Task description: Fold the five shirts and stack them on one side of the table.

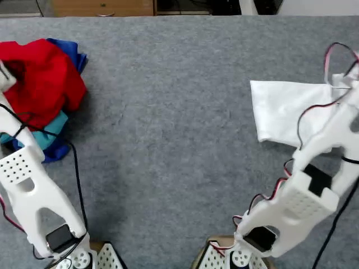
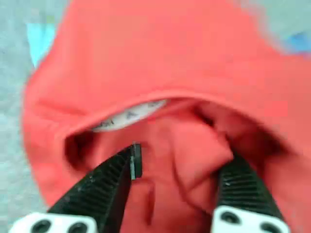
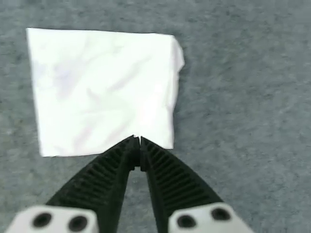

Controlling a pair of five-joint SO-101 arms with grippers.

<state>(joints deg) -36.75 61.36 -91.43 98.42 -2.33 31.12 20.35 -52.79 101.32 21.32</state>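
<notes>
My left tool sits right over the red shirt with its fingers apart. A bunched fold of red cloth lies between them, just by the collar label, though the blur keeps me from telling whether either finger actually presses the fabric. From the high view, that red shirt tops a crumpled heap at the left edge of the grey tabletop. A blue shirt pokes out behind it and a teal shirt lies under its near side, with more blue showing beneath the teal. My right tool has its fingers pressed together tip to tip, well above the white shirt — folded into a neat rectangle, flat on the right side of the tabletop, well apart from the heap.
</notes>
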